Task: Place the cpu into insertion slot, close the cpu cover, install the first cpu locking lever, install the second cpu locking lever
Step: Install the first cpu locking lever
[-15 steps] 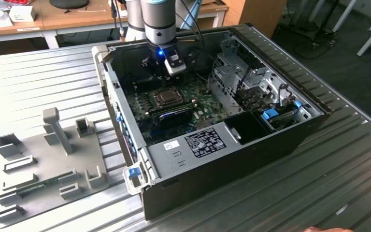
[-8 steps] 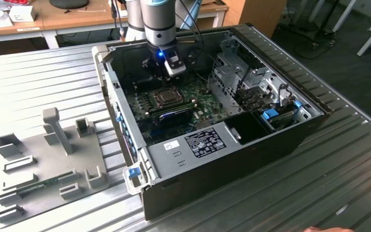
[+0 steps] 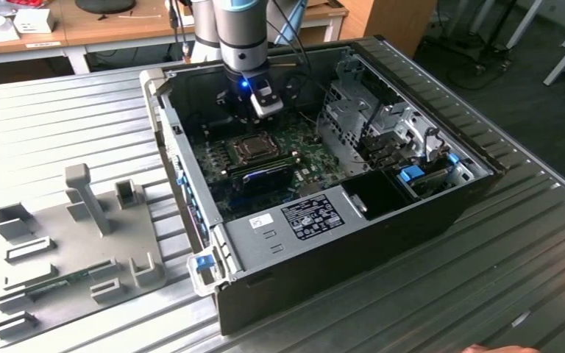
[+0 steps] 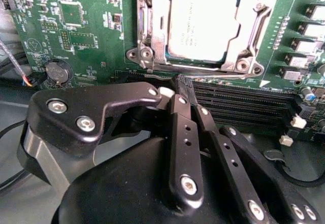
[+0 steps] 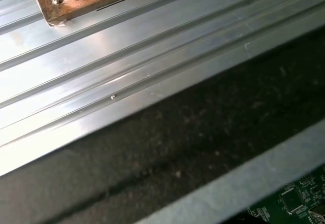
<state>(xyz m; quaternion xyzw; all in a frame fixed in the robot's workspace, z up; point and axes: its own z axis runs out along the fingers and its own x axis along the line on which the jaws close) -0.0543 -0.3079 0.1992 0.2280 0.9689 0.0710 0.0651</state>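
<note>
Fingers (image 4: 179, 132) of the gripper (image 4: 172, 90) drawn together at the tips in the second wrist view, with hardly any gap between them; cannot tell whether something thin is pinched there. Tips just beside the edge of the insertion slot (image 4: 143, 55), on the side toward the long black memory slots (image 4: 244, 107). Seen clearly in that same view: the cpu (image 4: 203, 23), lying flat inside the slot with its grey metal top up, and the cpu cover (image 4: 155, 21) lowered around it as a silver frame, chip visible through the window. Also there, a round coin battery (image 4: 57, 71) on the green circuit board (image 4: 81, 26), well apart from the slot. From the exterior view, the wider scene instead: gripper (image 3: 248, 118) low inside the open computer case (image 3: 440, 213), over the board and near the slot, too small there to judge the fingers. Case resting on a ribbed metal table (image 3: 518, 243); grey fixture plate (image 3: 76, 243) close beside it, toward the exterior view's left. In the first wrist view, ribbed metal surface (image 5: 127, 56), a dark band beside it, and a small corner of the green board (image 5: 299, 206).
</note>
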